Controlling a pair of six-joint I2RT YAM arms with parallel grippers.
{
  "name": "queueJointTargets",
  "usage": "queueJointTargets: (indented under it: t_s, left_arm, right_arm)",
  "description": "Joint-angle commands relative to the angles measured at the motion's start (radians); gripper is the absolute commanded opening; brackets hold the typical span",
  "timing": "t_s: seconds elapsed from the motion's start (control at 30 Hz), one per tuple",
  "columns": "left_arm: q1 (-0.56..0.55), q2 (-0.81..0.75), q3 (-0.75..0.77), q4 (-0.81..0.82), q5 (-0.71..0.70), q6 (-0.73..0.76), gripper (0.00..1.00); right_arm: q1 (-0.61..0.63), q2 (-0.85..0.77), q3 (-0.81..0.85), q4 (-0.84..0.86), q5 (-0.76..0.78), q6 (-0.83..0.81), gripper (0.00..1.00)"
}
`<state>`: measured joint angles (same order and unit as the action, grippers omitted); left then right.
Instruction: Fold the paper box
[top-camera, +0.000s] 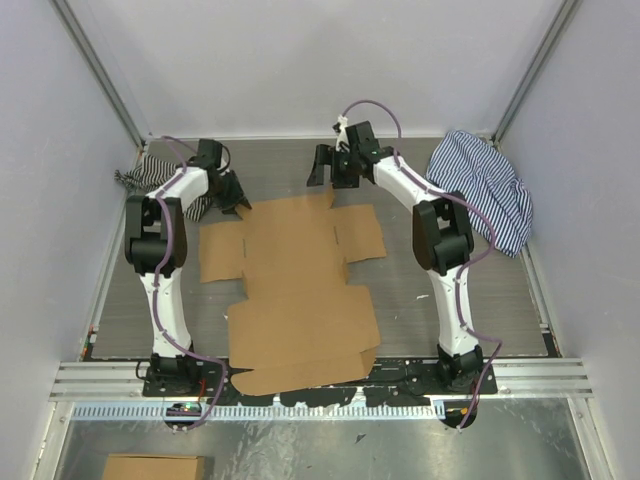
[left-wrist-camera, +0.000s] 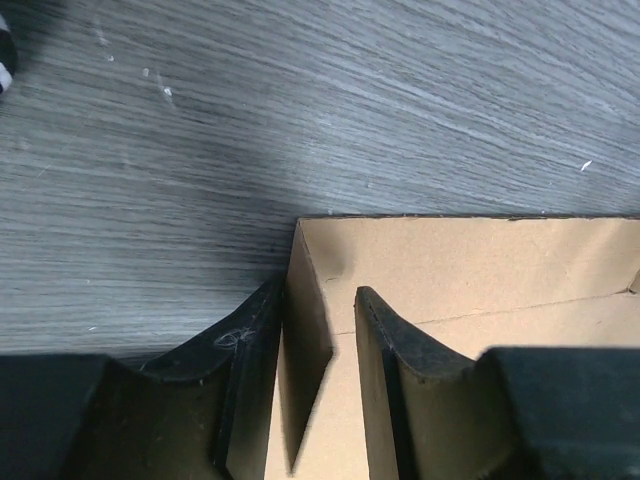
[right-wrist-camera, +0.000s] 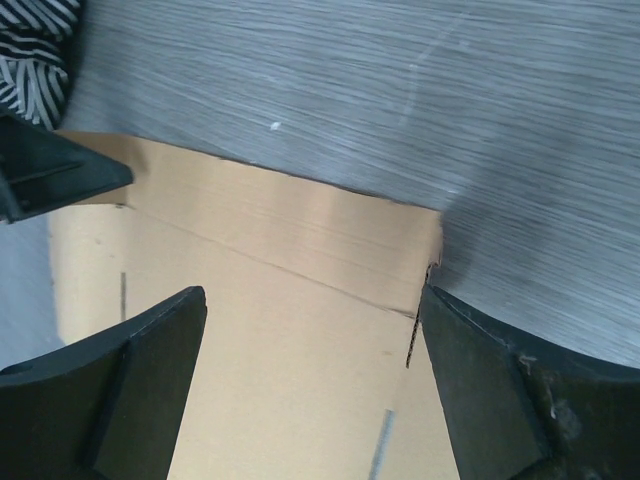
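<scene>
The paper box (top-camera: 300, 290) lies as a flat brown die-cut sheet in the middle of the table, with side flaps spread left and right. My left gripper (top-camera: 237, 195) is at the sheet's far left corner. In the left wrist view its jaws (left-wrist-camera: 320, 290) straddle a small raised corner flap (left-wrist-camera: 305, 340); the left finger lies against the flap, and a gap shows beside the right finger (left-wrist-camera: 400, 350). My right gripper (top-camera: 335, 170) hangs over the far edge of the sheet. Its jaws (right-wrist-camera: 312, 295) stand wide open above the cardboard (right-wrist-camera: 280, 350), holding nothing.
A striped cloth (top-camera: 150, 175) lies bunched at the back left behind the left arm. A larger striped cloth (top-camera: 485, 190) lies at the back right. A small brown box (top-camera: 155, 467) sits below the table's front rail. Walls close in on three sides.
</scene>
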<state>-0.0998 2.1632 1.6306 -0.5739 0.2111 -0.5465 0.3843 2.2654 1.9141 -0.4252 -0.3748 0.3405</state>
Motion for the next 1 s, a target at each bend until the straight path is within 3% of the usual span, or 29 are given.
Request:
queueJointTargets:
  t_s: [0.0,0.4,0.6,0.8,0.97]
  left_arm:
    - [-0.021,0.013,-0.01,0.015,0.038,-0.001,0.42]
    - [-0.041,-0.03,-0.015,-0.005,0.03,0.003,0.42]
    - [-0.041,-0.022,-0.003,-0.033,0.004,0.012,0.42]
    - [-0.041,-0.02,-0.009,-0.038,-0.004,0.011,0.42]
    - [-0.041,-0.033,-0.008,-0.037,-0.006,0.012,0.42]
  right_arm:
    - [0.056,0.002,0.063,0.001,-0.067,0.035,0.92]
    - [0.085,0.072,0.073,-0.022,-0.001,0.037,0.9]
    - [0.079,-0.048,-0.046,0.016,0.117,0.03,0.9]
    - [0.009,-0.121,-0.102,-0.048,0.309,0.089,1.0]
    - [-0.051,-0.161,-0.181,-0.022,0.313,0.114,1.0]
